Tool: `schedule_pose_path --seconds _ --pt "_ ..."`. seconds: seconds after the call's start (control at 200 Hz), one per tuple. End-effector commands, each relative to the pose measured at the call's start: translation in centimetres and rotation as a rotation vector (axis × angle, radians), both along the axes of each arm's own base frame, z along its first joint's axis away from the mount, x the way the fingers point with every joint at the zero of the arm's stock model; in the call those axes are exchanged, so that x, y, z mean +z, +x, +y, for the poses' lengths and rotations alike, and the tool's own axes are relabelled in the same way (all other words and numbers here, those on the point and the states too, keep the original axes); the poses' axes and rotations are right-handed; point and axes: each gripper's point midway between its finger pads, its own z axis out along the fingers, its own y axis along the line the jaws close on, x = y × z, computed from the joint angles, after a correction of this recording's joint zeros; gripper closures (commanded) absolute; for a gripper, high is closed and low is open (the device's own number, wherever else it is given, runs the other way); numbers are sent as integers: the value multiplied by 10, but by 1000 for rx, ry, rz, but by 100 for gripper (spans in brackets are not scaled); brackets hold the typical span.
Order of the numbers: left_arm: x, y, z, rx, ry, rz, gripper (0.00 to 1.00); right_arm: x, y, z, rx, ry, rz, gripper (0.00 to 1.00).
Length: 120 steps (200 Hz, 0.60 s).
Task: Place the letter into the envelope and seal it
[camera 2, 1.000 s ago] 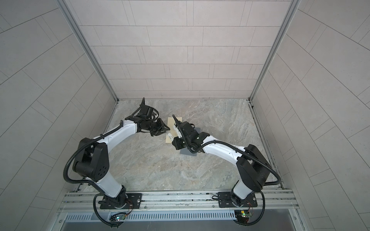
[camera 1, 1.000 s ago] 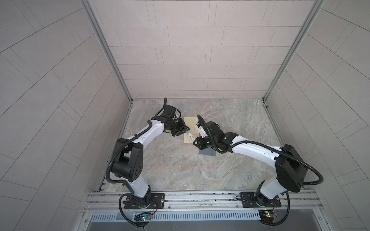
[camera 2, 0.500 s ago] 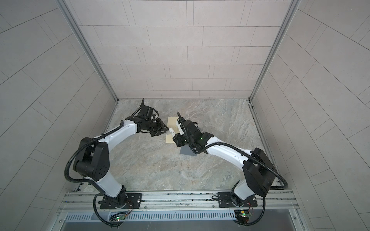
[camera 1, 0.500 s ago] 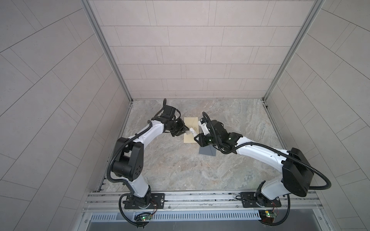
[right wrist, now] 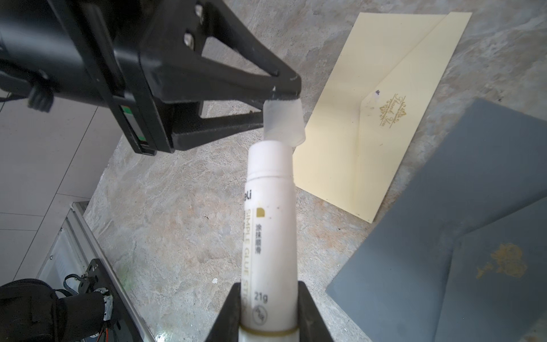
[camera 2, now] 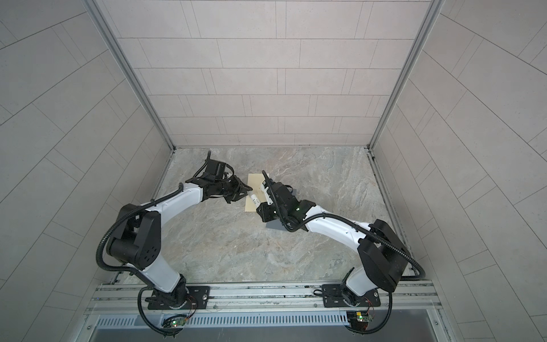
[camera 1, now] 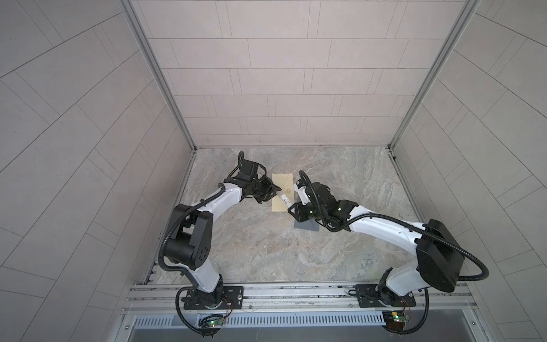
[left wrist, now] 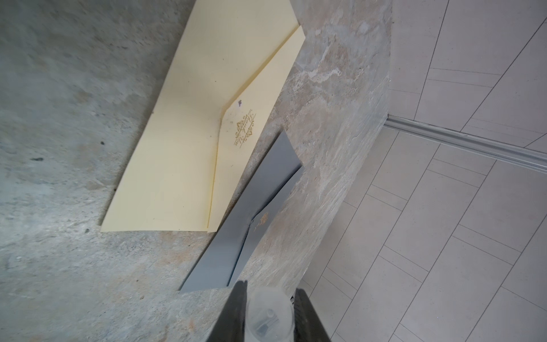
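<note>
Evidently sealing was under way: the right gripper (right wrist: 269, 299) had its jaws clamped on the glue stick (right wrist: 270, 207), steadying it, while the left gripper (right wrist: 279, 103) pinched the cap (right wrist: 284, 124) at its tip. In both top views the cream envelope (camera 1: 281, 189) lay flat on the worktop (camera 1: 251, 245) near frame centre, with a grey envelope (camera 1: 306, 226) just beside it. The letter did not show.

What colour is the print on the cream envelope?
Gold print on the envelope, clearest in the right wrist view.

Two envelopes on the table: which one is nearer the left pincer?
The cream envelope, right beside the left pincer. The grey envelope lies farther off, partly hidden under the right arm.
</note>
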Motion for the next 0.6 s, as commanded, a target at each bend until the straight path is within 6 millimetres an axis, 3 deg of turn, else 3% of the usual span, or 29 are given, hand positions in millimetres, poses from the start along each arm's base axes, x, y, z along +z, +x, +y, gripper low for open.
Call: schedule_pose_path --seconds 0.0,0.595 --pt "15 2 -2 26 -39 -22 87 16 -2 3 0 45 -32 100" --pt "20 -2 -2 19 -54 -33 88 20 18 -4 -38 31 -54 100"
